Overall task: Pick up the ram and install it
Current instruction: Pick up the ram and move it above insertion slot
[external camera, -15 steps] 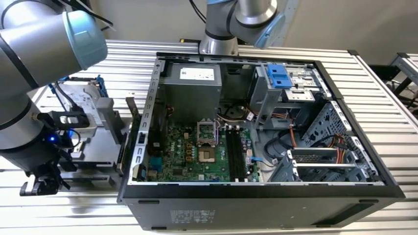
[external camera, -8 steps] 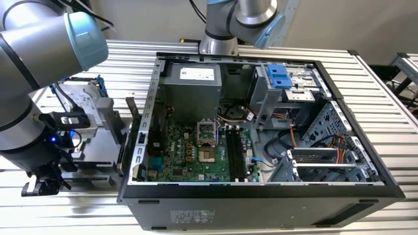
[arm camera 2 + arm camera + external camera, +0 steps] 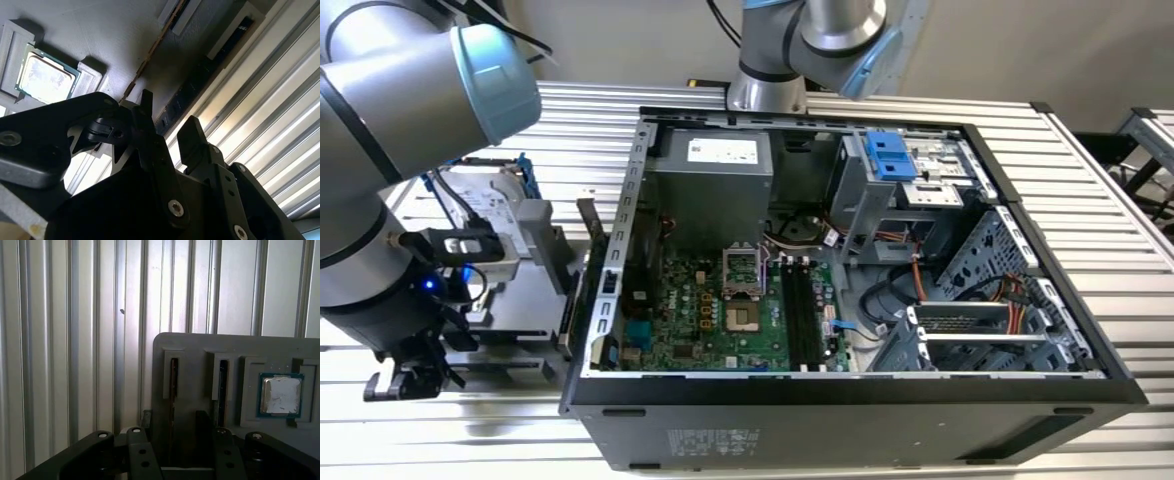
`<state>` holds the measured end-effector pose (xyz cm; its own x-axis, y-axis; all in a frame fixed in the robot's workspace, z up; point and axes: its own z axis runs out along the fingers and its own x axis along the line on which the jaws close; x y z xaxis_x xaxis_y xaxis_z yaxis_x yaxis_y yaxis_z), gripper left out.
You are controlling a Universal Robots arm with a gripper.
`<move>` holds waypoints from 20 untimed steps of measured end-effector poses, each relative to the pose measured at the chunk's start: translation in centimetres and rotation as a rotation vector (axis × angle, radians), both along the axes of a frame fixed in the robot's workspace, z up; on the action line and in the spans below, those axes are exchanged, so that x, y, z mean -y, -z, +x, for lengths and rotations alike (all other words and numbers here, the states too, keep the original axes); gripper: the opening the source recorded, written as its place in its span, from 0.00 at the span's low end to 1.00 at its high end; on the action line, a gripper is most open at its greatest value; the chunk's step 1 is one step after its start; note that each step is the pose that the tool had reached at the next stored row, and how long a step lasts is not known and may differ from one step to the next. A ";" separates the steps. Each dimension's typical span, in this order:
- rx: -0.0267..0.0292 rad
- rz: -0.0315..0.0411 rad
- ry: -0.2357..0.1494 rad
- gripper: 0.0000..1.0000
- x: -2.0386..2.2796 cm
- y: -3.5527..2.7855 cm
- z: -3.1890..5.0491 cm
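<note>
In both wrist views my gripper [image 3: 174, 426] [image 3: 167, 122] stands open over a grey holder tray [image 3: 200, 347]. The ram [image 3: 173, 385] [image 3: 200, 80], a thin stick on its edge, sits in the slot nearest the tray's border. It runs between my two fingers [image 3: 146, 419], with a gap on each side. A second thin stick [image 3: 220, 385] [image 3: 150, 50] stands in the neighbouring slot. In the exterior view the gripper [image 3: 407, 378] hangs low at the exterior view's left, beside the open computer case [image 3: 854, 390]. The black motherboard slots [image 3: 803, 310] lie inside the case.
A small square silver chip [image 3: 281, 396] [image 3: 44, 76] rests in a recess of the same tray. A hard drive in a frame [image 3: 494, 215] stands at the exterior view's left. A second arm's base [image 3: 781, 60] rises behind the case. Ribbed metal table [image 3: 1107, 200] lies all around.
</note>
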<state>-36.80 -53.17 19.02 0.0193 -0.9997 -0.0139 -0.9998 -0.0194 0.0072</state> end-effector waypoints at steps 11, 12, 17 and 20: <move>-0.0001 0.0000 0.000 0.00 0.00 0.00 0.00; 0.0000 0.0001 0.000 0.00 0.00 0.00 0.00; 0.0000 0.0002 0.000 0.00 0.00 0.00 0.00; 0.0000 0.0001 0.000 0.00 0.00 0.00 0.00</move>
